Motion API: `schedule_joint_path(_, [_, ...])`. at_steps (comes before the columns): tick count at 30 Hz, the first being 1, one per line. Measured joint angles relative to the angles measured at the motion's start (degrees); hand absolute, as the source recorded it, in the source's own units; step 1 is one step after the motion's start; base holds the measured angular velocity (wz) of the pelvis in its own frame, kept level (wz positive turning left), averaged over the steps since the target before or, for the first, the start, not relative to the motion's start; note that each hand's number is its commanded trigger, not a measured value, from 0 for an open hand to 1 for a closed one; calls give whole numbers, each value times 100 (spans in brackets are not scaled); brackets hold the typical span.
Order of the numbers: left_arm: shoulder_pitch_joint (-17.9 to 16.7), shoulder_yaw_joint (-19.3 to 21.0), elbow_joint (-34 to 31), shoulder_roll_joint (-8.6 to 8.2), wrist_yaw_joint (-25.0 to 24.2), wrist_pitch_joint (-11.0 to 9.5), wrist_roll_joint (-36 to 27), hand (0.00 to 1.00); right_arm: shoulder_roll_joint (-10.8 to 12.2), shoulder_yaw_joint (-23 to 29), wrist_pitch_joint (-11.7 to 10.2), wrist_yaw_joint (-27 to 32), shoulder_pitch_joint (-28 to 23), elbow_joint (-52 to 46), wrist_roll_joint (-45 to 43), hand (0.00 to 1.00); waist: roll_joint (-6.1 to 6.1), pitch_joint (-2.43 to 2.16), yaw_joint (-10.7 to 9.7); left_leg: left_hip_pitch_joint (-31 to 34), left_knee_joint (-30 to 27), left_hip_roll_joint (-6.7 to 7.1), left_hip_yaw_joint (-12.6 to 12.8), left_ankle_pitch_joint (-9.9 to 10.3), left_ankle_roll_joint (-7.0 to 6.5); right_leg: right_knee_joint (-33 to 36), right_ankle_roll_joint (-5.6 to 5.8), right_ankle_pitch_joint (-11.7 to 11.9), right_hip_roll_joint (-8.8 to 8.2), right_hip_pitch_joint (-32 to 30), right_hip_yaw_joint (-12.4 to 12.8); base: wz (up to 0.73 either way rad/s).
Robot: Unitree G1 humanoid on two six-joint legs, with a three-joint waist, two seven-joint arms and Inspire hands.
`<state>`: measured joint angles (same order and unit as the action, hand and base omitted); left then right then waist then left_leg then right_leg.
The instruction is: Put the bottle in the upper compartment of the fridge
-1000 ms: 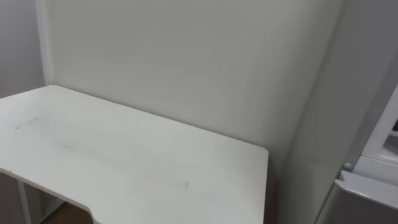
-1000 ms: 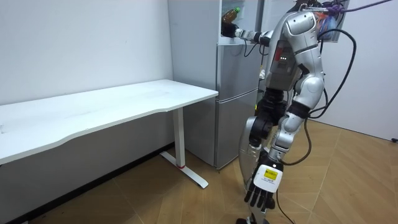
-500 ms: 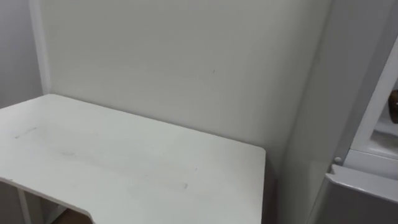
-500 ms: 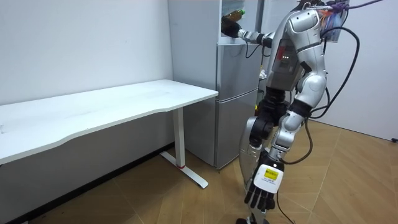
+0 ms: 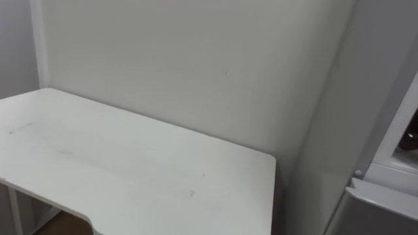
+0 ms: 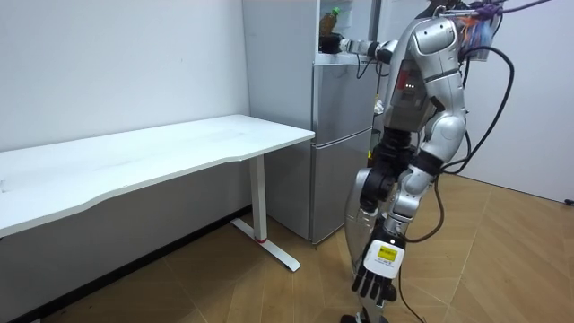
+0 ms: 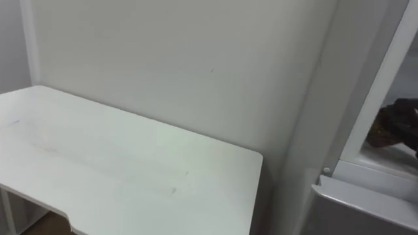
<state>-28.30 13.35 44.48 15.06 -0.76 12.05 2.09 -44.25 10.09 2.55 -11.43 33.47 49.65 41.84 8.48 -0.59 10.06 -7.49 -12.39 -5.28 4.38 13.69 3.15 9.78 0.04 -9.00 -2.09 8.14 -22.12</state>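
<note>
the robot stands on the wooden plank floor [image 6: 511, 260] before the tall grey fridge [image 6: 341, 135], right hand [image 6: 330, 43] raised at its open upper compartment — fingers round a small green-topped bottle [image 6: 333, 16]. left hand [image 6: 377, 283] hangs low, fingers relaxed — long white desk [image 6: 134, 161] at the room view's left.

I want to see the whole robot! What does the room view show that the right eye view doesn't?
Only the room view: the robot standing at the fridge and its left hand hanging open. Only the right eye view: a small nub on the fridge's edge, seen close up. Both: the white table, the fridge, and the right hand holding the bottle at the upper compartment.
</note>
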Motion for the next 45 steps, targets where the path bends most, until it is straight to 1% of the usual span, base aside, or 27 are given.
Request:
schedule_joint_path(1, [0,3,1,0,-1,6,0,0,0,-23,16,63,76,65,-66,100,5,2,1,3,-4,0,-2,-1,0,8,-2,2,0,-11,1,0])
schedule_joint_path(3, [-4,19,-2,1,-1,49,5,0,-1,-64,143,287,337,253,-412,100,12,1,1,7,-14,-1,-32,-1,0,24,-2,-1,0,-42,-6,4])
schedule_joint_path(4, [-3,19,-3,1,-2,59,5,0,-8,-98,175,325,396,312,-436,100,16,3,-2,11,-12,-2,-42,0,1,22,-2,-2,0,-43,-13,6])
schedule_joint_path(9, [3,132,-6,10,-2,87,18,0,-84,-265,389,525,672,695,-431,100,128,-1,-33,52,-6,-2,-54,-4,5,87,-13,-18,-14,-80,-24,1])
schedule_joint_path(10, [3,143,-6,10,-2,88,18,0,-89,-267,388,522,690,761,-428,100,146,-1,-31,60,-9,-1,-56,-4,5,85,-13,-18,-16,-80,-33,0])
schedule_joint_path(12, [1,234,-44,25,-2,95,15,0,-130,-303,429,514,766,923,-423,69,237,3,-45,103,-13,-2,-66,-4,5,84,-14,-18,-19,-113,-60,0])
schedule_joint_path(13, [0,233,-49,37,-2,95,16,0,-160,-345,454,508,801,979,-422,59,253,5,-42,105,-13,-2,-66,-4,5,83,-14,-18,-18,-116,-60,0])
schedule_joint_path(14, [0,233,-66,54,-3,93,15,0,-232,-460,491,498,852,1073,-422,53,283,6,-29,105,-12,-3,-65,-2,6,79,-14,-18,-17,-115,-61,0])
schedule_joint_path(15, [-1,233,-69,77,-3,86,-22,0,-310,-577,527,492,861,1113,-398,0,317,11,-7,116,-13,-3,-65,0,6,79,-14,-18,-17,-125,-60,0])
schedule_joint_path(18, [-42,233,-63,131,-4,91,-30,0,-438,-794,639,435,1043,1281,-385,0,358,10,6,190,-39,-9,-65,6,6,85,-20,-14,-12,-185,-54,0])
schedule_joint_path(20, [-52,234,-64,158,-4,91,-30,0,-511,-893,646,403,1055,1287,-384,0,357,9,35,197,-37,-12,-65,5,6,91,-22,-12,-10,-198,-52,0])
schedule_joint_path(23, [-51,242,-63,166,-7,87,-34,0,-561,-1114,798,304,1048,1359,-388,0,357,9,50,219,-40,-22,-65,9,13,96,-24,-11,-2,-217,-59,0])
schedule_joint_path(24, [-57,237,-59,164,-18,87,-34,0,-595,-1114,775,262,1074,1367,-400,0,347,6,56,233,-44,-22,-65,10,13,98,-25,-10,-2,-230,-65,0])
schedule_joint_path(26, [-66,238,-59,167,-18,86,-34,0,-633,-1126,818,233,1108,1421,-409,0,340,6,66,234,-43,-28,-65,14,19,98,-25,-10,0,-230,-78,0])
schedule_joint_path(29, [-78,235,-57,165,-19,86,-34,0,-669,-1128,826,187,1109,1450,-410,0,337,7,86,234,-43,-30,-65,17,20,97,-25,-10,3,-229,-81,0])
schedule_joint_path(34, [-77,234,-54,165,-19,86,-33,0,-673,-1125,841,151,1149,1462,-436,0,311,7,69,239,-44,-29,-64,17,20,98,-25,-10,3,-228,-80,0])
schedule_joint_path(45, [-72,230,-55,164,-18,81,-51,0,-715,-1119,816,-89,1173,1412,-435,0,302,4,-79,276,-37,-28,-78,13,19,99,-25,-10,2,-260,-77,1])
